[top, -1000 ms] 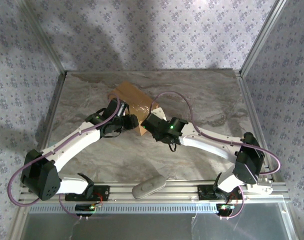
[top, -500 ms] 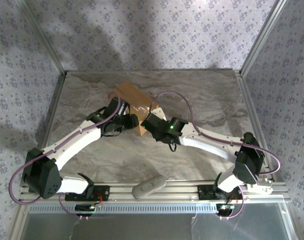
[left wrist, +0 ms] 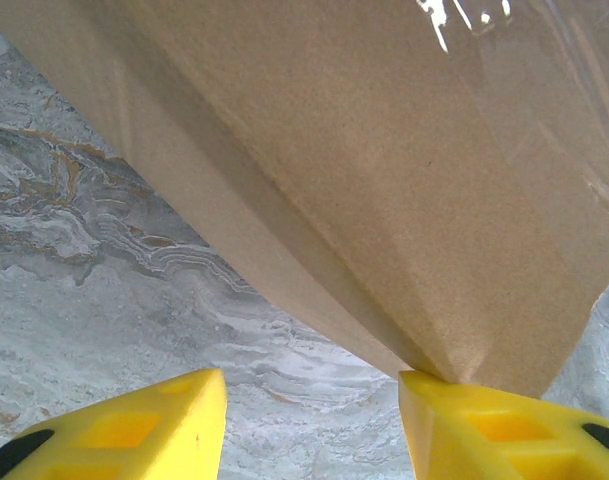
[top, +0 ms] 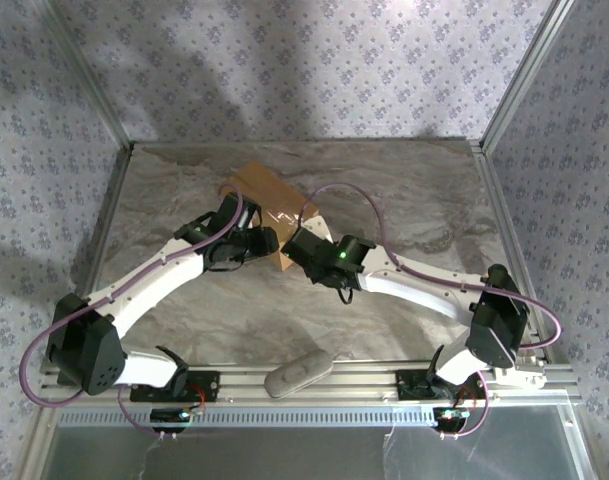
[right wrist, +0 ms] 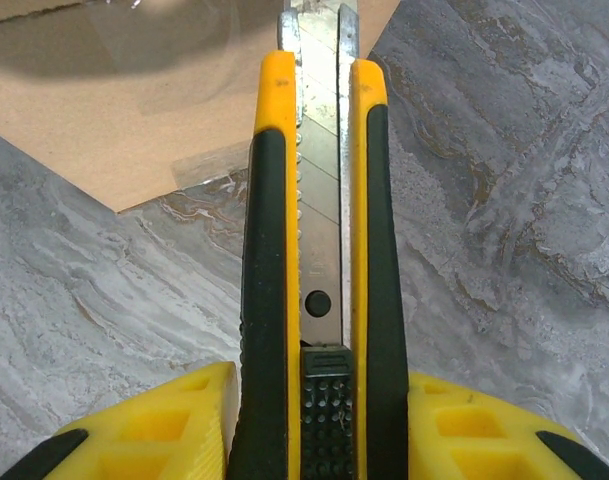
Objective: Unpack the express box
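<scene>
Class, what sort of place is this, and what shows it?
Probably a robotics lab test cell: two white robot arms bolted to a silver aluminium rail, and a marble-patterned tabletop enclosed by patterned wall panels.

Left arm (top: 144, 280) — shifted slightly rightward.

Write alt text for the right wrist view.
A yellow-and-black utility knife, clamped in the right tool, points its extended blade at the clear-taped brown cardboard of the express box. A grey marbled table lies beneath.
</scene>
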Controlling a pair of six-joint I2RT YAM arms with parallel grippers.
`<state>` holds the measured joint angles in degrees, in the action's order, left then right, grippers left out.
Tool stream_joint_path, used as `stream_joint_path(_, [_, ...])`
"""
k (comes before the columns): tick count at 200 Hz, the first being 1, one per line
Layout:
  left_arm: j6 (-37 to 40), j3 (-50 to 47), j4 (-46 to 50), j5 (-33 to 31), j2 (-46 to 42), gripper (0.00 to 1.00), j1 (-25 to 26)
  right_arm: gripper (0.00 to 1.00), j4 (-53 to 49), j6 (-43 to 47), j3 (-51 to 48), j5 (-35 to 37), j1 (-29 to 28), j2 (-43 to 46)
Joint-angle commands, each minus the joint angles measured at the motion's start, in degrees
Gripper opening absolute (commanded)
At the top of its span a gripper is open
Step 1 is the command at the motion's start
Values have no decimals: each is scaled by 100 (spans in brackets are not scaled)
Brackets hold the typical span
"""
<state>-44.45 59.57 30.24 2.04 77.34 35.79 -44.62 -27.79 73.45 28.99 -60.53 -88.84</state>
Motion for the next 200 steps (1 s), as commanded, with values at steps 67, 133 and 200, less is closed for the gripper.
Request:
stream_joint_path(67, [10,327,-1183,314,351,51,209,0,479,917,346,-1669,-782,-179])
stream_joint_path(133, [6,374,-1210,306,393,51,215,0,502,933,382,-1704,-854,-197])
stream_joint_path(200, [11,433,-1205,307,418,51,215,0,514,970,421,-1705,-934,-213])
